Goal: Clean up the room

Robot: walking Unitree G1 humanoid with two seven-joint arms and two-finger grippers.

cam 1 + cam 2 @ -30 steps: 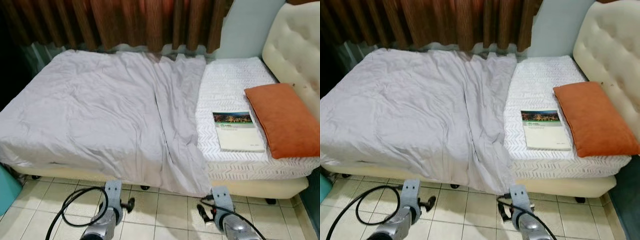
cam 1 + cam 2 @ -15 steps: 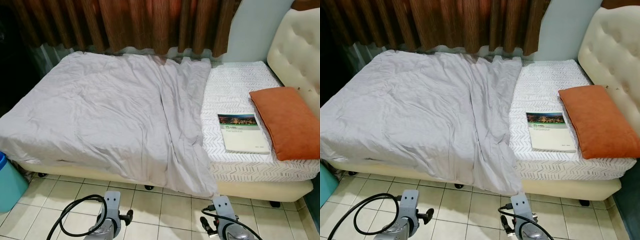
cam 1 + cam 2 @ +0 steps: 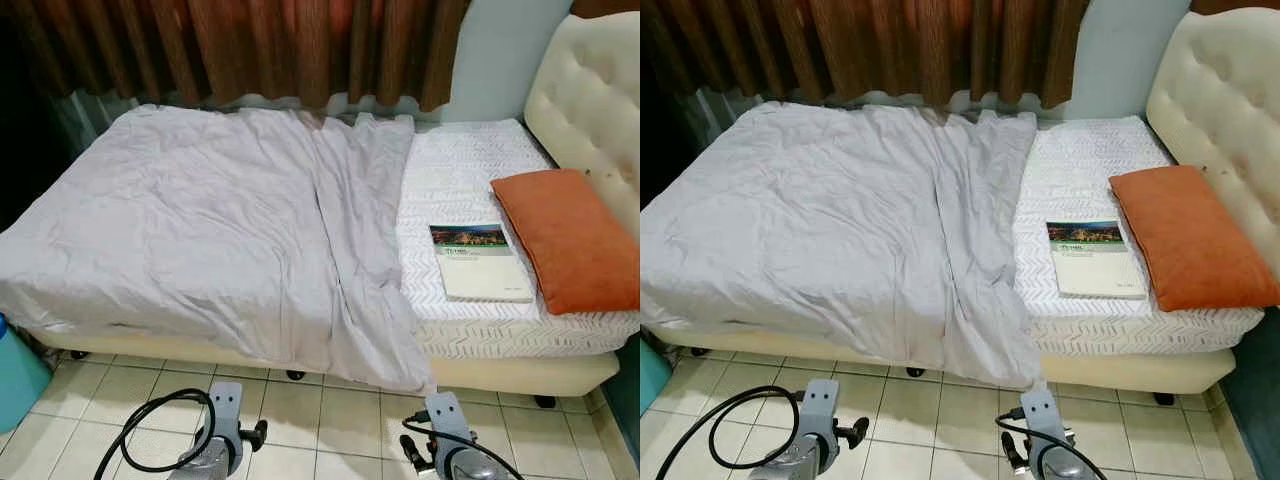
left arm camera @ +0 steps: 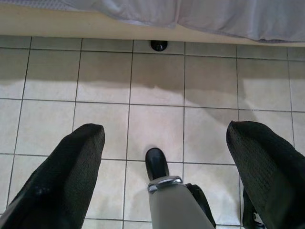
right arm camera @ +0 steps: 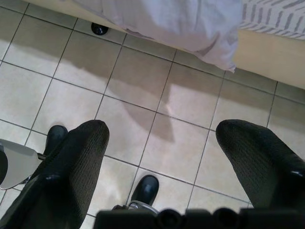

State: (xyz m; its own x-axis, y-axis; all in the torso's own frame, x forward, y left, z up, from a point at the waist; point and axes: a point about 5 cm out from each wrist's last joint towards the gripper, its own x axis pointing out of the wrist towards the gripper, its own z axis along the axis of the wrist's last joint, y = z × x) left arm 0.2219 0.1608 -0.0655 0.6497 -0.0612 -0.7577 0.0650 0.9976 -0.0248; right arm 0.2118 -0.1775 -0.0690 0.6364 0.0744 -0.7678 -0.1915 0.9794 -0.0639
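Both jaws wide open, empty, low over floor (image 4: pixel 157 86); book (image 3: pixel 477 262), orange pillow (image 3: pixel 568 237), rumpled sheet (image 3: pixel 210 220) on bed (image 3: pixel 520 372) ahead, beyond reach.

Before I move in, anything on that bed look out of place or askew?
Yes. A book lies on the bare mattress beside the orange pillow, and the grey sheet covers only part of the bed, one corner hanging towards the floor.

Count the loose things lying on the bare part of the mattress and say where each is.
2. A book lies flat on the white mattress, near its front edge. An orange pillow lies just right of it, by the headboard. The grey sheet might hide more.
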